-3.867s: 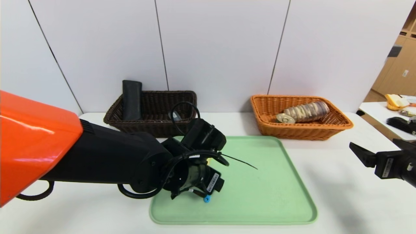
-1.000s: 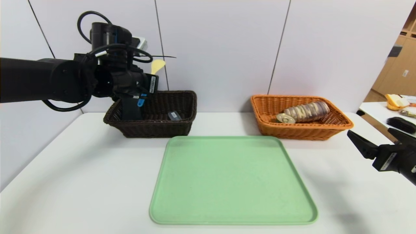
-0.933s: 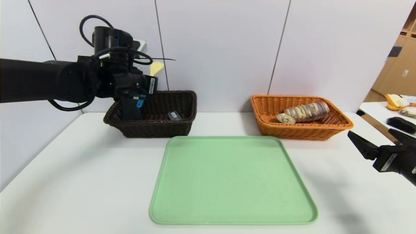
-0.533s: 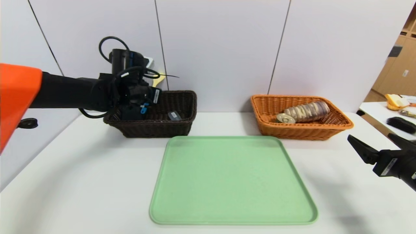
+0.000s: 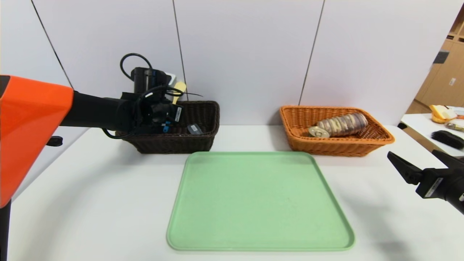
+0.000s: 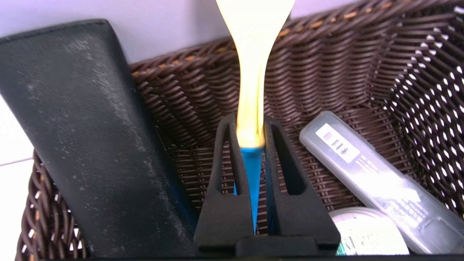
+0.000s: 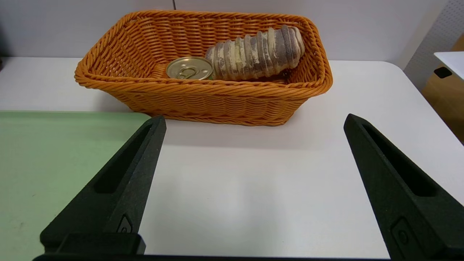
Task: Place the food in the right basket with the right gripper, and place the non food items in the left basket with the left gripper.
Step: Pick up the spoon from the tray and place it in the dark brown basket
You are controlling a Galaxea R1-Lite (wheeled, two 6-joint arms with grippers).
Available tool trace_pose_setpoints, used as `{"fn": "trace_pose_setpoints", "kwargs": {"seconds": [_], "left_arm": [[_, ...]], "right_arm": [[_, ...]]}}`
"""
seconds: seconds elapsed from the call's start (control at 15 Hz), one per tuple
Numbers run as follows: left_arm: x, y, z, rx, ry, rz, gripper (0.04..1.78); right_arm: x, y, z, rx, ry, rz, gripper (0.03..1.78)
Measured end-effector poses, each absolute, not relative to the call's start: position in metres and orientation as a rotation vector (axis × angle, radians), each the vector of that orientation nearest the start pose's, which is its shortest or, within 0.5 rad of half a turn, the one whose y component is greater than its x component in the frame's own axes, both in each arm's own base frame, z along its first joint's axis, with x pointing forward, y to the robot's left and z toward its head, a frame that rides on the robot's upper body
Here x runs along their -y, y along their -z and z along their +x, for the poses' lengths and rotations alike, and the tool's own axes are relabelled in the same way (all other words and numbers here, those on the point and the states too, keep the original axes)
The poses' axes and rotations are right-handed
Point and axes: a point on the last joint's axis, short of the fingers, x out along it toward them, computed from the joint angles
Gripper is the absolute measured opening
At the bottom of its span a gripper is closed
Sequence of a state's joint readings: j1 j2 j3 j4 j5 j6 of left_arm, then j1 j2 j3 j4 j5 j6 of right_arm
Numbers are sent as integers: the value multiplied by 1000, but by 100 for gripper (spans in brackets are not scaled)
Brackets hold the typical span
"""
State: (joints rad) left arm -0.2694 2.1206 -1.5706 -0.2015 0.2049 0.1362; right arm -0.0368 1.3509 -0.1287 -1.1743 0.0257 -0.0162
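My left gripper (image 6: 250,121) is shut on a spatula with a yellow blade (image 6: 253,54) and a blue handle (image 6: 250,170). It holds the spatula inside the dark brown left basket (image 5: 174,143), blade up against the wall (image 5: 180,88). That basket also holds a black case (image 6: 72,127), a clear plastic case (image 6: 366,163) and a white round roll (image 6: 366,235). The orange right basket (image 5: 337,146) holds a can (image 5: 318,132) and a roll of biscuits (image 5: 342,124). My right gripper (image 5: 411,154) is open and empty above the table, in front of the orange basket (image 7: 203,94).
A green tray (image 5: 259,203) lies on the white table between me and the two baskets. A second table with bread and a black brush (image 5: 447,137) stands at the far right. A white wall rises right behind the baskets.
My left arm lifted the spatula off the tray, carried it high over the brown basket, then lowered it into the basket. The right gripper has barely moved.
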Motion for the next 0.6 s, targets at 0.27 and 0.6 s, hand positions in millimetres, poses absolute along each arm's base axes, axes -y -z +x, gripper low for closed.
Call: {"fn": "trace_pose_setpoints", "kwargs": {"seconds": [0.27, 0.6], "left_arm": [[113, -198, 423, -312, 88, 219, 77], [109, -207, 411, -306, 90, 215, 122]], "right_arm": [[6, -149, 167, -48, 11, -14, 169], [6, -150, 167, -42, 11, -16, 169]]}}
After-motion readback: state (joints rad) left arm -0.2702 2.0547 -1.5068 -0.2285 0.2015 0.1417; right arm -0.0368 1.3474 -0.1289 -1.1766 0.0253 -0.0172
